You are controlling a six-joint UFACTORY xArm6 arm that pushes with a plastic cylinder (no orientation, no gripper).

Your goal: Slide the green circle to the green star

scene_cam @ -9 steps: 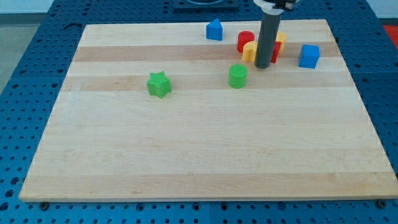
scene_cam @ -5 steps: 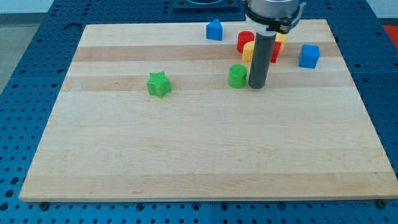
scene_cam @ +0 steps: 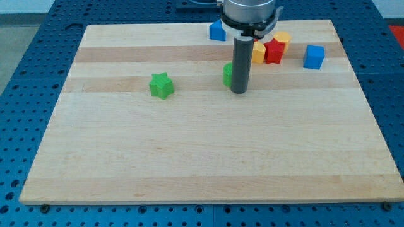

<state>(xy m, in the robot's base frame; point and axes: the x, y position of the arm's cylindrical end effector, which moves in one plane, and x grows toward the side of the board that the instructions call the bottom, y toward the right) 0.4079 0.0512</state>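
The green circle [scene_cam: 227,74] sits near the middle of the board's upper part, mostly hidden behind my rod. My tip [scene_cam: 238,92] rests on the board against the circle's right side, slightly below it. The green star [scene_cam: 161,85] lies to the view's left of the circle, roughly a hundred pixels away, with bare board between them.
A blue block [scene_cam: 217,30] sits near the board's top edge. A yellow block [scene_cam: 257,52], a red block [scene_cam: 273,52] and another yellow block [scene_cam: 281,40] cluster right of the rod. A blue cube [scene_cam: 313,57] lies further right. The red cylinder seen earlier is hidden behind the rod.
My tip has moved left and down from the yellow and red cluster to the green circle's right side. The circle has shifted a little to the left.
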